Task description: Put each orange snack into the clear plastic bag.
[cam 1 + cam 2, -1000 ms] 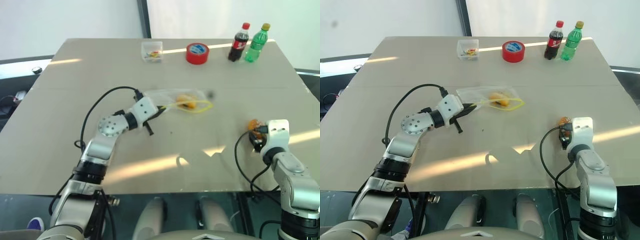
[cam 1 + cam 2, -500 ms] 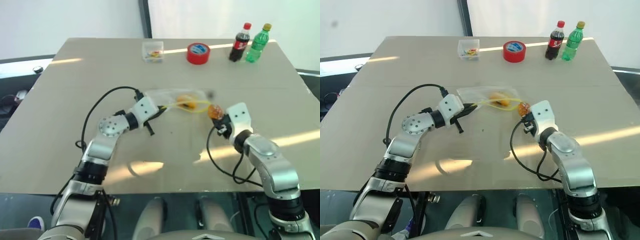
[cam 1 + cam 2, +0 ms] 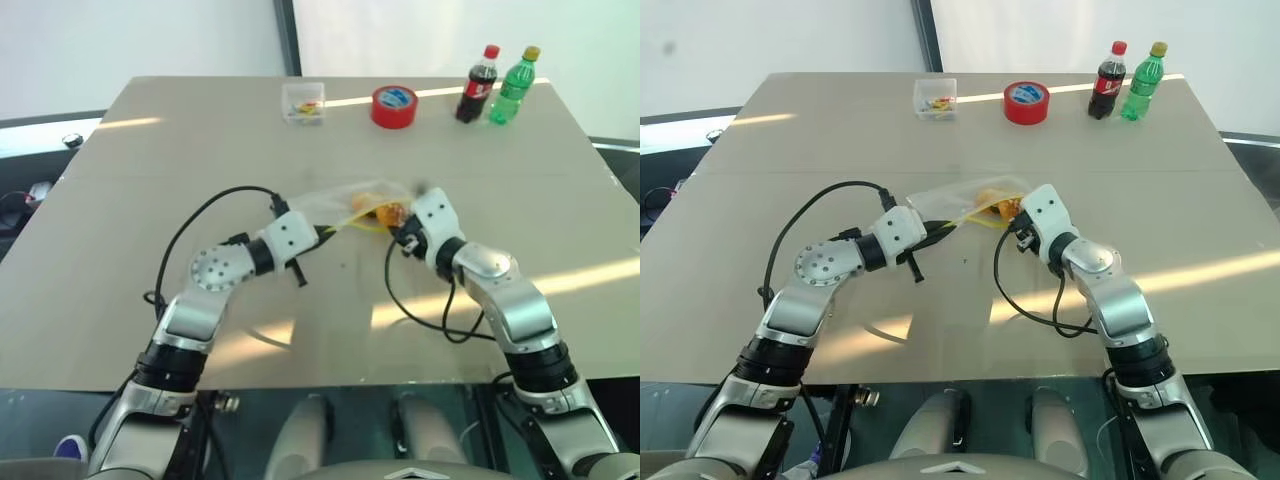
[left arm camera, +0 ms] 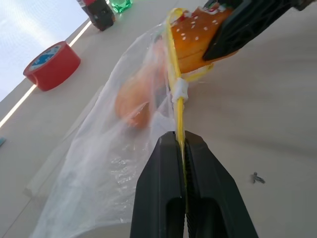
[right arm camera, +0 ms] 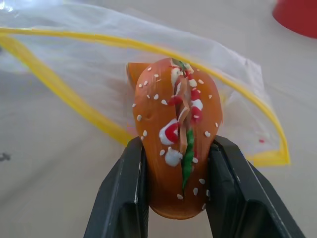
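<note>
While your left gripper (image 4: 184, 148) pinches the clear plastic bag (image 4: 106, 163) by its yellow strip | your right gripper (image 5: 176, 163) jaws clamp an orange snack (image 5: 176, 148) at the bag's mouth | second orange snack (image 4: 133, 99) inside the bag on the desk (image 3: 200, 140)

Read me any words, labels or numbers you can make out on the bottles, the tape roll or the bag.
None can be read.
Dark cola bottle: red label, print too small.
Green bottle: label too small.
Red tape roll: blue mark on top, blurred.
Clear plastic bag: no legible print.
</note>
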Robot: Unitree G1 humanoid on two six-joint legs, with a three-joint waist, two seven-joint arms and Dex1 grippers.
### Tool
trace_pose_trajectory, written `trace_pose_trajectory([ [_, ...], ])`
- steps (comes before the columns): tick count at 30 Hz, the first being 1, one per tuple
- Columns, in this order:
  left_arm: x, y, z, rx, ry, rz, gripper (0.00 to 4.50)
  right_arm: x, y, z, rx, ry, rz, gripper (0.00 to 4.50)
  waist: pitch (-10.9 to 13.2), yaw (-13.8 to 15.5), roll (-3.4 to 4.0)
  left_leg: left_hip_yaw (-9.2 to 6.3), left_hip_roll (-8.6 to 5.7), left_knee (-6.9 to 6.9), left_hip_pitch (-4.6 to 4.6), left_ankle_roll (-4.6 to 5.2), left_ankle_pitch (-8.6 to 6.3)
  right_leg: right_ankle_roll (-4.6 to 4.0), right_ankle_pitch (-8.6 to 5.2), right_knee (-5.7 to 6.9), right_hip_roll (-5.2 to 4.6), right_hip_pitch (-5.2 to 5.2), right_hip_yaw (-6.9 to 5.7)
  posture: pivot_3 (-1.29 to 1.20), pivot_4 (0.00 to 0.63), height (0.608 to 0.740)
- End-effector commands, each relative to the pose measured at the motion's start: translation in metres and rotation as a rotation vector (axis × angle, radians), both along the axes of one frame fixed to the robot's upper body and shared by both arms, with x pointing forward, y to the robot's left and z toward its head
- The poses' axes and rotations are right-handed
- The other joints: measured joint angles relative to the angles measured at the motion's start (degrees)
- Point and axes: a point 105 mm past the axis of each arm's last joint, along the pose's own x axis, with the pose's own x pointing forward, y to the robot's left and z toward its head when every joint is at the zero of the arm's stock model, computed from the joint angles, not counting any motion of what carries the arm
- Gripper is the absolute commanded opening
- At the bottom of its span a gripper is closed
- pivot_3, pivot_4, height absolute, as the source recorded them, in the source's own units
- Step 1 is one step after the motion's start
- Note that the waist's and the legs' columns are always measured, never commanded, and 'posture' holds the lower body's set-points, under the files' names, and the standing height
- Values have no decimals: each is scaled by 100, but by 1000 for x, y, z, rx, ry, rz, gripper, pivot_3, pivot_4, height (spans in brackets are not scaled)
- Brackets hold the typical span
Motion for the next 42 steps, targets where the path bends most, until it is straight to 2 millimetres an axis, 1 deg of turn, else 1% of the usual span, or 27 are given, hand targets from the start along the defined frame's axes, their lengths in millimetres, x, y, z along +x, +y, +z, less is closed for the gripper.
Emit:
trace_pose_trajectory([
  [1, -8, -6, 9, 6, -43, -51, 0, 0, 13, 11, 3, -56, 78, 1469, 0, 0, 0, -1, 0, 0, 0, 0, 0, 0, 0, 0, 0, 0, -1, 0, 150, 740],
  [4, -9, -3, 9, 16, -50, -46, 0, 0, 23, 6, -50, -82, 168, 1469, 0, 3, 0, -1, 0, -1, -1, 0, 0, 0, 0, -2, 0, 0, -2, 0, 150, 740],
  [8, -8, -1, 8, 23, -54, -40, 0, 0, 30, 2, -133, -140, 259, 1469, 0, 1, 0, -1, -1, -1, 0, 0, 0, 0, 0, -1, 0, 0, -2, 0, 150, 740],
  [11, -9, 0, 7, 33, -59, -42, 0, 2, 36, 6, -173, -216, 319, 1469, 1, -3, 1, -1, -1, -1, 0, 0, 0, 0, 0, -2, 0, 0, -2, 0, 150, 740],
  [16, -13, -3, 7, 27, -62, -50, 0, 21, 46, 12, -260, -366, 316, 1469, 1, -12, 1, 1, 0, -1, 4, -1, 0, 0, 0, 2, 3, 0, -1, 0, 150, 740],
  [18, -13, -3, 7, 21, -60, -48, 0, 23, 49, 11, -254, -358, 341, 1469, 1, -8, 1, 1, 1, -1, 3, -1, 1, 0, 0, 1, 2, -1, 0, 0, 150, 740],
  [20, -14, -3, 8, 15, -59, -46, 0, 26, 47, 16, -227, -369, 329, 2032, 1, -4, 1, 1, 2, -1, 2, -2, 1, 0, 0, -2, 1, 0, 0, 0, 150, 740],
  [21, -14, -3, 9, 7, -55, -40, 0, 27, 45, 17, -228, -379, 320, 2160, 1, -3, 1, 0, 2, -1, 2, -2, 1, 0, 0, -3, 1, 0, 0, 0, 150, 740],
  [22, -14, -2, 9, 0, -50, -33, 0, 28, 43, 18, -238, -396, 311, 2661, 1, -2, 1, 0, 2, -1, 1, -2, 1, 0, 0, -3, 0, 0, 0, 0, 150, 740],
  [23, -14, -1, 9, -6, -45, -26, 0, 29, 40, 20, -248, -412, 296, 3001, 1, -2, 1, 0, 2, -1, 0, -2, 1, 0, 0, -3, 0, 0, 0, 0, 150, 740],
  [24, -13, 1, 10, -22, -37, -9, 0, 28, 35, 21, -249, -418, 281, 3513, 1, -1, 1, 1, 2, -1, 0, -2, 1, 0, 0, -4, 0, 0, 1, 0, 150, 740],
  [25, -11, 2, 12, -41, -28, 9, 0, 27, 32, 22, -250, -418, 276, 3828, 1, 4, 2, 1, 2, -1, 0, -2, 1, 0, 0, -3, -1, 0, 1, 0, 150, 740],
  [26, -8, 3, 14, -63, -18, 30, 0, 24, 27, 23, -248, -417, 277, 4235, 1, 9, 1, 0, 2, -1, 0, -2, 1, 0, 0, -2, -1, 0, 0, 0, 150, 740],
  [29, -3, 8, 17, -112, 9, 72, 0, 12, 15, 31, -223, -409, 292, 4235, 1, 17, 2, -2, 3, 0, -1, -1, 0, 0, 0, -2, -1, 0, -2, 0, 150, 740],
  [31, 0, 10, 18, -122, 20, 88, 0, 3, 8, 40, -198, -413, 293, 4235, 1, -2, 2, -1, 3, -1, -3, 0, 0, 0, 0, -2, -1, -1, -1, 0, 150, 740],
  [34, 3, 12, 21, -147, 30, 106, 0, -9, -6, 47, -210, -424, 290, 4235, 2, 5, 2, -2, 4, -1, -1, 0, 0, 0, 0, 0, 0, 0, -1, 0, 150, 740],
  [35, 5, 13, 23, -157, 33, 109, 0, -9, -16, 43, -280, -435, 262, 4235, 1, 2, 2, -1, 5, -1, -1, 0, 0, 0, 0, -1, 0, 1, -2, 0, 150, 740],
  [37, 6, 13, 25, -168, 38, 110, 0, -6, -29, 37, -386, -455, 225, 4235, 1, 13, 2, -1, 3, 0, 0, 0, 0, 0, 0, -1, -1, 2, -1, 0, 150, 740],
  [39, 6, 12, 26, -169, 38, 105, 0, 3, -42, 22, -499, -457, 177, 4235, 1, 17, 2, 1, 2, 1, 0, 0, 0, 0, 0, -2, -2, 2, -1, 0, 150, 740],
  [40, 6, 12, 26, -168, 38, 103, 0, 6, -46, 18, -536, -460, 166, 4235, 1, 15, 2, 1, 1, 2, 1, 0, 0, 0, 0, -1, -1, 2, -1, 0, 150, 740],
  [42, 6, 11, 26, -163, 36, 96, 0, 18, -50, 11, -627, -490, 144, 4235, 2, -4, 2, 3, 0, 1, 3, -1, 0, 0, 0, 0, 1, 2, 0, 0, 150, 740],
])
